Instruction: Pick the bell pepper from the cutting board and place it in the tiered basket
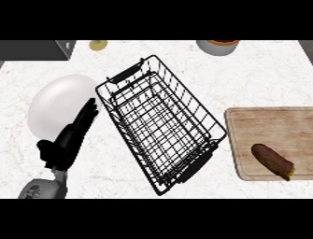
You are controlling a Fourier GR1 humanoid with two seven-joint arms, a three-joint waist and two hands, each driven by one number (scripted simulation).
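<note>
My left hand (67,140) shows at about eight o'clock in the view, forearm coming up from the lower edge. Its fingers (86,114) are straight and pressed together, pointing toward one o'clock, and their tips lie over the lower right rim of the white plate (59,105). The thumb juts out toward nine o'clock. I hold nothing. My right hand does not show.

The plate sits at about ten o'clock on the marble counter (269,79), just beside the basket (160,123). That basket is black wire, long and narrow, lying at the centre with its long axis running from eleven o'clock to five o'clock; it has a handle at each short end. My fingers are just left of its near long side, and I cannot tell whether they touch the wire.

The board (283,126) lies at three o'clock, a pale wooden slab near the basket's lower right corner but apart from it. On its lower part, at about four o'clock, lies the pepper (272,160), which looks dark brown and elongated, with a yellowish end toward the board's lower edge. It is well apart from my hand, with the basket between.

At twelve o'clock, along the counter's far edge, stand a small pale object (98,45) and a grey pot (218,47) with a brown top, both partly cut off.
</note>
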